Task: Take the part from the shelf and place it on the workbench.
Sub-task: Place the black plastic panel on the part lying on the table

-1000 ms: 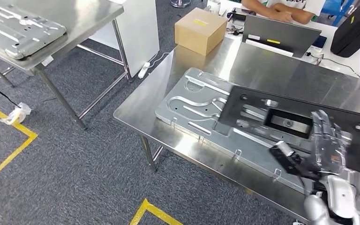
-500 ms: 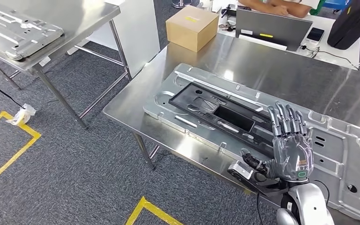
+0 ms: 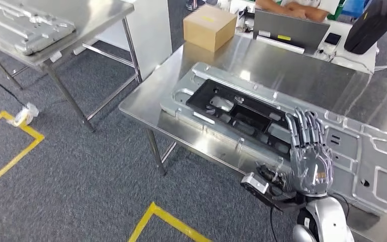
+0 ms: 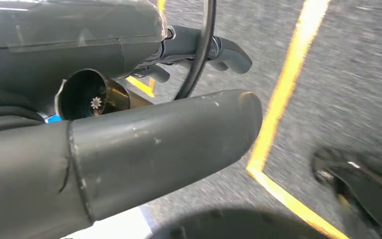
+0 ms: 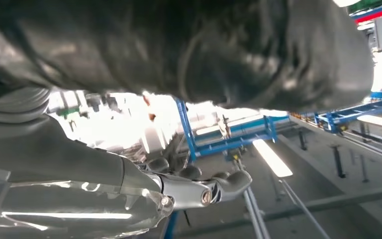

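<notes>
**Right hand raised at the near edge of the part on the tabletop**

In the head view the fingers of the right hand are seen extended and slightly apart, pointing away from the robot, with nothing grasped between them. The hand is held upright over the near edge of the part, a long stamped sheet of silver metal lying flat on the tabletop. Whether the hand touches the part cannot be told. A black panel is seated in the left half of the part, just left of the fingers.

In the right wrist view the hand is seen from behind, its dark fingers curving past a clear cover; blue steel framing and bright lights are caught beyond it, which the head view does not give.

The left hand is shown in the left wrist view, close and blurred, over grey carpet with yellow tape lines; whether its fingers are released or clenched cannot be told.

Further out in the head view, a cardboard box stands at the far left corner of the tabletop. A second table at the far left carries another silver sheet. A person's arms are seen at the far edge, behind a grey laptop lid.
</notes>
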{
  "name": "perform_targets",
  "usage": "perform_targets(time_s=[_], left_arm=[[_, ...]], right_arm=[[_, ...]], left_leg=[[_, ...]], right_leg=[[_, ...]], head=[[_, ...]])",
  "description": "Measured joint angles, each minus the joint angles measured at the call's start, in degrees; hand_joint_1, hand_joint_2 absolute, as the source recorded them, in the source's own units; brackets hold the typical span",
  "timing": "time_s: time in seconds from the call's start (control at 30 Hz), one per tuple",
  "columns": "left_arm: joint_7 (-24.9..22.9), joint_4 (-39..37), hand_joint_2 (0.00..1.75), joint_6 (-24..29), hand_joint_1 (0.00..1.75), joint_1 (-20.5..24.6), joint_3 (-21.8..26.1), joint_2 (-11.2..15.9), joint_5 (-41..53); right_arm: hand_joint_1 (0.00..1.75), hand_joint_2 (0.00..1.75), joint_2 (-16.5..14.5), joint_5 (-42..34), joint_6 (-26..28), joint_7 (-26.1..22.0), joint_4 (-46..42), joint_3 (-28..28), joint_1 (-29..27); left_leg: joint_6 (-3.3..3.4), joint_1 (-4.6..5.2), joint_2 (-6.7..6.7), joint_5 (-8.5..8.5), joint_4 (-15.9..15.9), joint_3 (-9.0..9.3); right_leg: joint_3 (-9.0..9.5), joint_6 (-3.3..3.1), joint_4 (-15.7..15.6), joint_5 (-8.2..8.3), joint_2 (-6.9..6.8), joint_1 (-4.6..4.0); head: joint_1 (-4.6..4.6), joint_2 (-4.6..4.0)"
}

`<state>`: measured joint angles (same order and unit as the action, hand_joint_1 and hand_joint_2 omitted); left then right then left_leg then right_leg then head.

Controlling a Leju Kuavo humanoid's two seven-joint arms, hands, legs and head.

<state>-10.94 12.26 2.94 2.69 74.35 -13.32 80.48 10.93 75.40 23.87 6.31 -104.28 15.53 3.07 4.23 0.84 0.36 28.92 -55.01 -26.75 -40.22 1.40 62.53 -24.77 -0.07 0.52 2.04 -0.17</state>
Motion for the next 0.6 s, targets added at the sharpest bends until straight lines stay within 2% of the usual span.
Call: perform_targets(time_s=[0.07, 0.1, 0.13, 0.17, 0.2, 0.23, 0.27, 0.3, 0.33, 0.37, 0.43, 0.47, 0.5, 0.57, 0.6], left_arm=[[1.1, 0.0, 0.00, -0.4, 0.00, -0.1, 0.4, 0.0, -0.9], [1.4, 0.0, 0.00, -0.4, 0.00, -0.1, 0.6, 0.0, -1.2], [1.5, 0.0, 0.00, -0.3, 0.00, -0.1, 0.8, 0.0, -1.3], [1.5, 0.0, 0.00, -0.1, 0.00, -0.1, 0.9, 0.0, -1.3], [1.5, 0.0, 0.00, 0.0, 0.00, -0.2, 0.9, -0.1, -1.2], [1.5, 0.0, 0.00, 0.1, 0.00, -0.2, 0.9, -0.1, -1.2], [1.4, 0.0, 0.00, 0.2, 0.00, -0.2, 0.9, -0.2, -1.0], [1.3, 0.0, 0.00, 0.2, 0.00, -0.2, 0.9, -0.2, -0.9], [1.1, 0.0, 0.00, 0.3, 0.00, -0.1, 0.9, -0.2, -0.8], [0.9, 0.0, 0.00, 0.3, 0.00, 0.0, 0.9, -0.2, -0.6], [0.6, 0.0, 0.00, 0.5, 0.00, 0.2, 0.9, -0.2, -0.5], [0.5, 0.0, 0.00, 0.6, 0.00, 0.2, 0.9, -0.2, -0.5], [0.4, 0.0, 0.00, 0.7, 0.00, 0.2, 0.9, -0.2, -0.6], [0.2, 0.0, 0.00, 0.8, 0.00, 0.3, 0.9, -0.2, -0.5], [0.2, 0.0, 0.00, 0.8, 0.00, 0.3, 0.9, -0.2, -0.5]], right_arm=[[0.00, 0.00, 0.1, -0.8, -0.4, 0.6, 0.1, -0.4, -0.4], [0.00, 0.00, 0.1, -1.4, -0.7, 0.8, 0.2, -0.8, -0.9], [0.00, 0.00, 0.2, -1.8, -0.8, 0.7, 0.4, -1.3, -1.4], [0.00, 0.44, 0.3, -2.0, -0.8, 0.5, 0.5, -1.7, -1.9], [0.00, 0.87, 0.4, -2.0, -0.7, 0.0, 0.6, -2.1, -2.3], [0.00, 1.31, 0.4, -1.8, -0.6, -0.6, 0.5, -2.3, -2.5], [0.00, 1.75, 0.5, -1.4, -0.5, -1.3, 0.3, -2.4, -2.7], [0.00, 1.75, 0.5, -0.7, -0.4, -2.0, 0.0, -2.2, -2.8], [0.00, 1.75, 0.5, 0.2, -0.3, -2.6, -0.4, -1.8, -2.8], [0.00, 1.75, 0.5, 1.4, -0.1, -3.0, -0.7, -1.1, -2.9], [0.00, 1.75, 0.5, 4.0, 0.1, -3.4, -1.3, 0.8, -2.8], [0.00, 1.75, 0.5, 5.1, 0.1, -3.3, -1.5, 2.1, -2.5], [0.00, 1.75, 0.5, 5.9, 0.1, -3.1, -1.7, 3.5, -2.2], [0.00, 1.75, 0.5, 6.7, 0.0, -2.5, -1.9, 6.4, -1.6], [0.00, 1.75, 0.6, 6.7, -0.1, -2.1, -1.9, 7.5, -1.5]], left_leg=[[0.18, 0.00, 0.12, -1.22, 0.2, -1.52], [0.09, 0.00, 0.17, -1.75, 0.1, -2.31], [0.02, -0.01, 0.19, -2.21, -0.1, -3.02], [-0.12, -0.04, 0.21, -2.67, -0.4, -3.73], [-0.28, -0.09, 0.23, -3.02, -0.8, -4.40], [-0.47, -0.13, 0.24, -3.26, -1.4, -5.10], [-0.72, -0.13, 0.21, -3.41, -2.2, -5.83], [-1.03, -0.11, 0.12, -3.50, -2.8, -6.45], [-1.37, -0.10, 0.00, -3.62, -3.3, -6.97], [-1.75, -0.09, -0.15, -3.86, -3.5, -7.35], [-2.49, -0.05, -0.55, -3.80, -4.1, -8.03], [-2.86, -0.12, -0.68, -2.80, -5.1, -8.55], [-3.23, -0.27, -0.76, -0.95, -7.1, -9.36], [-3.96, -0.87, -0.72, 3.82, -13.6, -11.48], [-4.29, -1.17, -0.71, 5.35, -16.7, -12.32]], right_leg=[[-1.34, 0.46, 6.0, -5.24, 0.10, 0.19], [-1.75, 0.69, 9.1, -6.28, 0.10, 0.30], [-1.65, 0.91, 11.2, -5.89, 0.09, 0.41], [-0.73, 1.10, 11.5, -4.48, 0.08, 0.53], [1.24, 1.24, 9.8, -2.85, 0.06, 0.66], [3.90, 1.24, 6.3, -2.20, 0.14, 0.76], [6.60, 1.07, 2.6, -2.32, 0.35, 0.75], [8.59, 0.78, -0.4, -3.00, 0.57, 0.65], [9.67, 0.39, -2.4, -3.93, 0.73, 0.48], [9.94, -0.03, -3.0, -4.29, 0.71, 0.29], [9.71, -0.96, -3.8, -4.12, 0.03, 0.51], [9.43, -1.44, -4.0, -3.75, -0.37, 0.71], [9.06, -1.85, -4.1, -3.31, -0.79, 0.88], [8.09, -2.22, -4.0, -2.55, -1.62, 0.80], [7.53, -2.19, -3.9, -2.19, -2.13, 0.77]], head=[[-0.01, 0.00], [-0.02, 0.00], [-0.01, 0.00], [-0.01, 0.00], [-0.02, 0.00], [-0.02, 0.00], [-0.04, 0.00], [-0.05, 0.00], [-0.05, 0.00], [-0.06, 0.00], [-0.06, 0.00], [-0.16, 0.00], [-0.27, 0.00], [-0.51, 0.00], [-0.53, 0.00]])
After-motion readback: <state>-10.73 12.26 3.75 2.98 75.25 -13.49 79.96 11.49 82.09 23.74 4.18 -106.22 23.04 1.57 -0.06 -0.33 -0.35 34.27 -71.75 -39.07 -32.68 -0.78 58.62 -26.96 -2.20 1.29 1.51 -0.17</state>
